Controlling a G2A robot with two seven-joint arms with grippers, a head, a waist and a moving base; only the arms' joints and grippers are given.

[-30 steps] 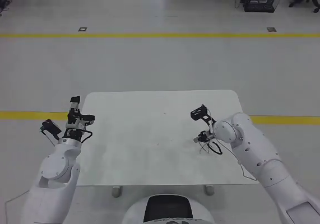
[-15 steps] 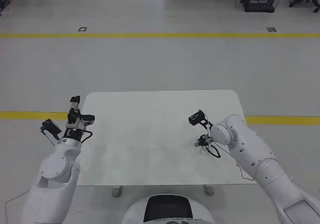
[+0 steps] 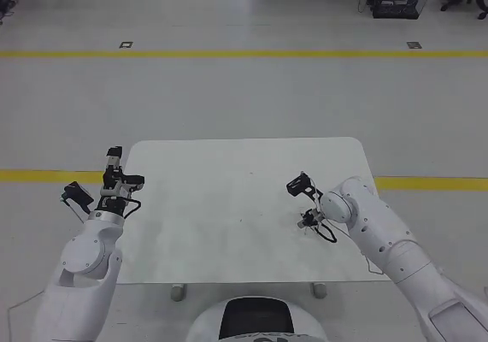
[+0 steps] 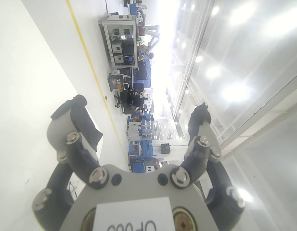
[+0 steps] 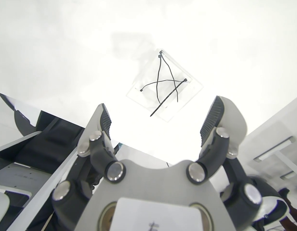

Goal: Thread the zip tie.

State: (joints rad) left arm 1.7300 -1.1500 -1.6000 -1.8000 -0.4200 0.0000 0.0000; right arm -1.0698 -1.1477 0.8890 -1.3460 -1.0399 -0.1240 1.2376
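Observation:
Several thin black zip ties (image 5: 162, 82) lie crossed on a clear square tray (image 5: 191, 90) on the white table (image 5: 66, 37). My right gripper (image 5: 160, 104) hangs above the table, short of the tray, with its ribbed fingers (image 5: 212, 115) wide open and nothing between them. In the top view the right gripper (image 3: 300, 185) is over the right part of the table (image 3: 226, 222). My left gripper (image 3: 113, 161) stands at the table's left edge, pointing level and forward. It is open and empty (image 4: 138, 104).
The table top lies just under my right gripper. Yellow floor lines (image 3: 244, 54) cross the floor beyond the table. Workstations and racks (image 4: 119, 41) stand far off in the room.
My right arm has shifted a little to the left, toward the table's middle. The left arm has kept still.

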